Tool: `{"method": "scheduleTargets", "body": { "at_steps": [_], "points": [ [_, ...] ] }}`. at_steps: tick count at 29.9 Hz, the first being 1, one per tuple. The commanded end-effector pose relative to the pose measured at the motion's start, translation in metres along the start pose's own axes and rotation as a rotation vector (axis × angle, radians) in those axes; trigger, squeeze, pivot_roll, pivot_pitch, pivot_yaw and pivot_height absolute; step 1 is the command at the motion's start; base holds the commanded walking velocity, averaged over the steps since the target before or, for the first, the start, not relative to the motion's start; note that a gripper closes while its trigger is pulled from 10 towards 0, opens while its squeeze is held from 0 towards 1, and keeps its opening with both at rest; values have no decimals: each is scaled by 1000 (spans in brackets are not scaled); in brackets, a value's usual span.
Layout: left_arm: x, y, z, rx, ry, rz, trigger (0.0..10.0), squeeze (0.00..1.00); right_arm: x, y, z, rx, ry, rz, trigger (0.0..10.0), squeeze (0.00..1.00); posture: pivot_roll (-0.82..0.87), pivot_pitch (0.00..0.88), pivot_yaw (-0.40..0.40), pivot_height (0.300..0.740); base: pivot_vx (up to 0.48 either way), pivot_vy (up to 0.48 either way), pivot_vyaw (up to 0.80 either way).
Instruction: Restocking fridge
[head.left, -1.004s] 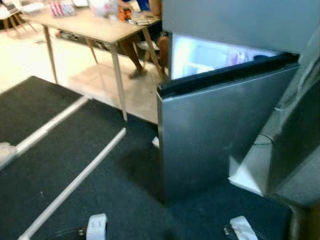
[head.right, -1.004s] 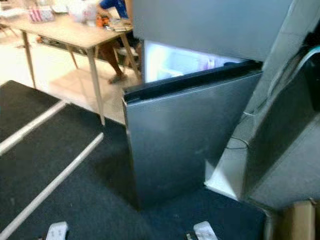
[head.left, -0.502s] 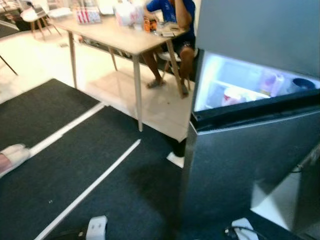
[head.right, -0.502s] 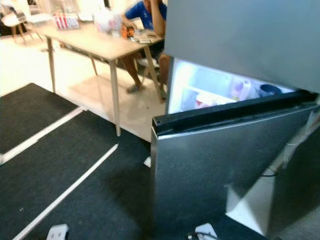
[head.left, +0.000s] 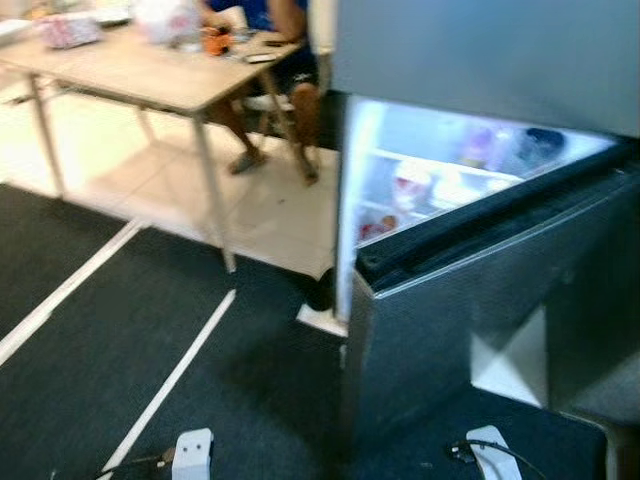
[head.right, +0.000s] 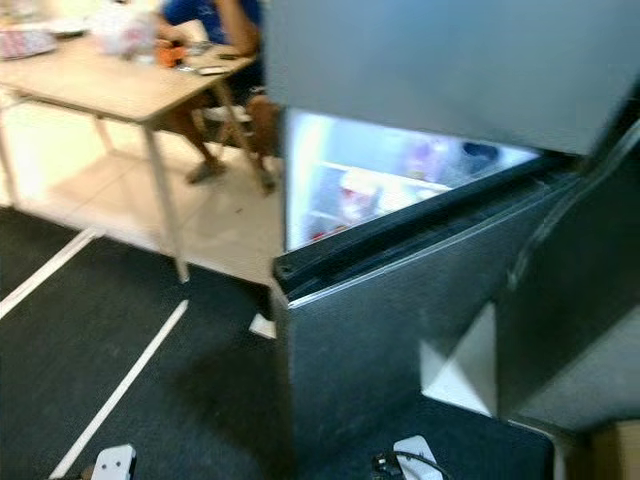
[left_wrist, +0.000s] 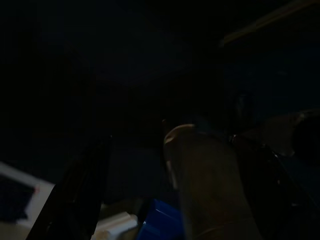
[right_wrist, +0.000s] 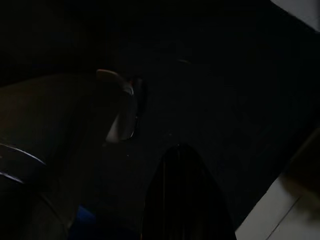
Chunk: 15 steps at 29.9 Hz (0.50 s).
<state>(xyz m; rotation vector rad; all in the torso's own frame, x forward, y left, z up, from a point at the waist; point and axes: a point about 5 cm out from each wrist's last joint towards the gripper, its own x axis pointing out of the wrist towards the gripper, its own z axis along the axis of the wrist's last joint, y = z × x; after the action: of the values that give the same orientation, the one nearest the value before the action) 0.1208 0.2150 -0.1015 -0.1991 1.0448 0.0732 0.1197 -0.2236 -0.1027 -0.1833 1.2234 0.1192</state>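
Wooden table (head.left: 150, 75) was seen at upper left on pale tiled floor (head.left: 270, 215); seated person (head.left: 275, 60) was placed behind it. Dark carpet (head.left: 120, 350) with white stripes (head.left: 170, 380) was spread in foreground.

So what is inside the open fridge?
The lit fridge holds white shelves with blurred items, some pinkish and one dark; what they are cannot be told. Its open door covers the lower part.

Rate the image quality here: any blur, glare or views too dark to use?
Both eye views are softly motion-blurred; the lit fridge interior glares pale, washing out its contents. Left wrist view is nearly black, faintly showing fingers. Right wrist view is equally dark, one finger discernible.
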Motion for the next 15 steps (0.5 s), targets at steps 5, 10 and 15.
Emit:
{"method": "scheduleTargets", "body": {
  "at_steps": [5, 10, 15],
  "points": [
    [-1, -1, -6, -2, 17, -2, 10000, 0, 0, -2, 40, 61, -192, 40, 10000, 0, -60, 0, 8, 740, 0, 0, 0],
    [-1, 0, -7, 2, 18, -3, 10000, 0, -9, -1, 99, 55, -431, 174, 10000, 0, -60, 0, 10, 740, 0, 0, 0],
    [-2, 1, -8, 8, 21, -4, 10000, 0, -24, -7, 145, -99, -566, 264, 10000, 0, -58, 0, 8, 740, 0, 0, 0]
  ]
}}
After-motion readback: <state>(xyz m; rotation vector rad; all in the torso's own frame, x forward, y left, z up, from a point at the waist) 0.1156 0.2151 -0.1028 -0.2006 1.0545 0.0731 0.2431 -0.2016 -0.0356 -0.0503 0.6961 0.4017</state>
